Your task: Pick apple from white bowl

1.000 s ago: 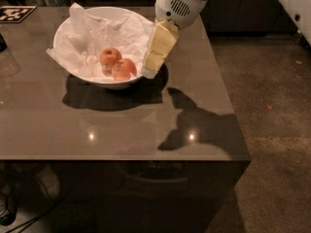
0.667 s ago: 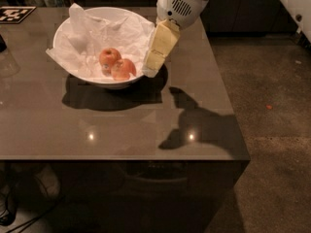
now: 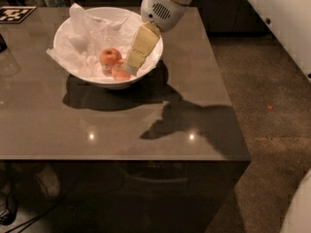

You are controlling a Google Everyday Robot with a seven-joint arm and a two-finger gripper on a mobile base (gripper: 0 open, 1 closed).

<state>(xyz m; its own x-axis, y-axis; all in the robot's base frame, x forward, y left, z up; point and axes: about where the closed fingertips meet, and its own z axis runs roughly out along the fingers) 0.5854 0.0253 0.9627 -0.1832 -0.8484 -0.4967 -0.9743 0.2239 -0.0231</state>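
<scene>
Orange-red apple [image 3: 119, 74] in white bowl [image 3: 109, 83], beside tool [image 3: 130, 71]

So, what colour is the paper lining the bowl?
White paper, like the white bowl; the camera view shows it. The gripper is above the bowl, right side.

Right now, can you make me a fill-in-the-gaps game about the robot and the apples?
The white bowl holds the apple and ___ other apple.
The gripper reaches down ___ the white bowl.
The crumpled paper lining the bowl is ___.
Missing words: one; toward; white.
</scene>
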